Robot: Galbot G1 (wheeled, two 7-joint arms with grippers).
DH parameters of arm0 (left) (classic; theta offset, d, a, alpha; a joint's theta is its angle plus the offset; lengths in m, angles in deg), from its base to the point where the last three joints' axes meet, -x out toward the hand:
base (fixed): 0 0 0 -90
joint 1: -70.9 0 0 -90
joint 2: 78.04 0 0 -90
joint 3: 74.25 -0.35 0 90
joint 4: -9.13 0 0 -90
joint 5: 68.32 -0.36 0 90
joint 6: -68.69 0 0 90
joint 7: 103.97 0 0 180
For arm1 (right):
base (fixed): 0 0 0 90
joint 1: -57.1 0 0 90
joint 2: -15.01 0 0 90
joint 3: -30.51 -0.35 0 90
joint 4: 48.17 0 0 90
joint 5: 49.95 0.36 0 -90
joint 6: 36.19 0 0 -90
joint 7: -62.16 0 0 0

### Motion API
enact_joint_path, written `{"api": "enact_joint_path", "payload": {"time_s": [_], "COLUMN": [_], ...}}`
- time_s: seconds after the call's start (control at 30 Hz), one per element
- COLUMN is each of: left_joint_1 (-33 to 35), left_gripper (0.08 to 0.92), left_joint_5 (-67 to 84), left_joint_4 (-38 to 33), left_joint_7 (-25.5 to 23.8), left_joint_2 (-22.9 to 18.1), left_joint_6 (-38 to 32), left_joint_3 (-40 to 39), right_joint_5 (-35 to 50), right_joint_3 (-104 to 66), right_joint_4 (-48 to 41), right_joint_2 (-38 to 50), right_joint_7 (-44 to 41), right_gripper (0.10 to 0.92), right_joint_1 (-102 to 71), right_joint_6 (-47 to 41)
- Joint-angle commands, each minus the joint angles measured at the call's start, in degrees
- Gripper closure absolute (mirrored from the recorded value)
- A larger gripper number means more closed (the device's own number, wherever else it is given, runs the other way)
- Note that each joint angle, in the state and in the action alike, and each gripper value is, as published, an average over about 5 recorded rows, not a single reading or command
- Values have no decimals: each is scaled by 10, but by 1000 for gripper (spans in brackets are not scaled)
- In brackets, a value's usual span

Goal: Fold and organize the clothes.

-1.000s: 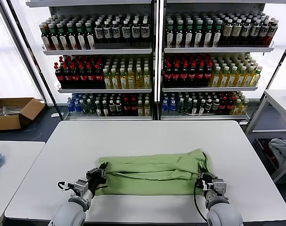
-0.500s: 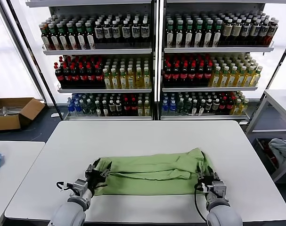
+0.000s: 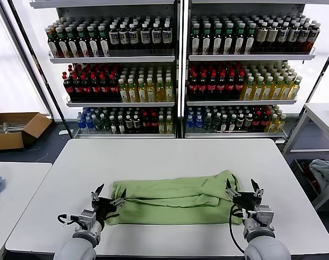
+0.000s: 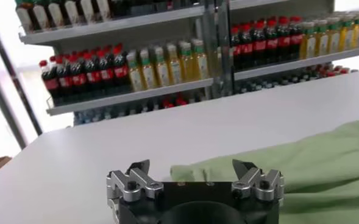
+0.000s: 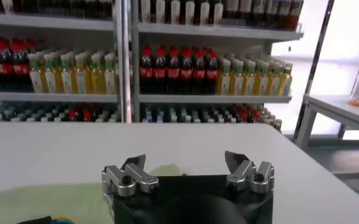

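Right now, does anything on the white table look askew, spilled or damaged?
Nothing spilled or damaged. The light green soft-fabric polo shirt lies folded into a long band, its right end bunched and uneven. Left claw and right claw stand open at its ends.

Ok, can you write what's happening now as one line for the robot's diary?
shirt: folded strip on table | left end effector: open, at shirt's left end | right end effector: open, at right end
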Motion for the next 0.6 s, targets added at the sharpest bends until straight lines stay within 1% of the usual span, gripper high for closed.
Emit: {"api": "enact_joint_path", "payload": {"time_s": [0.03, 0.4, 0.6], "left_joint_1": [12, 7, 7], "left_gripper": [177, 177, 177], "left_joint_5": [32, 57, 62], "left_joint_4": [-7, 17, 27], "left_joint_7": [19, 28, 29], "left_joint_2": [-41, -62, -66], "left_joint_6": [13, 19, 25], "left_joint_3": [13, 10, 8], "right_joint_5": [8, 9, 8], "right_joint_3": [-8, -9, -4], "right_joint_4": [52, 49, 50], "right_joint_2": [2, 2, 1], "right_joint_7": [4, 7, 7], "right_gripper": [203, 203, 203], "right_joint_1": [-11, -25, -28], "right_joint_6": [6, 14, 15]}}
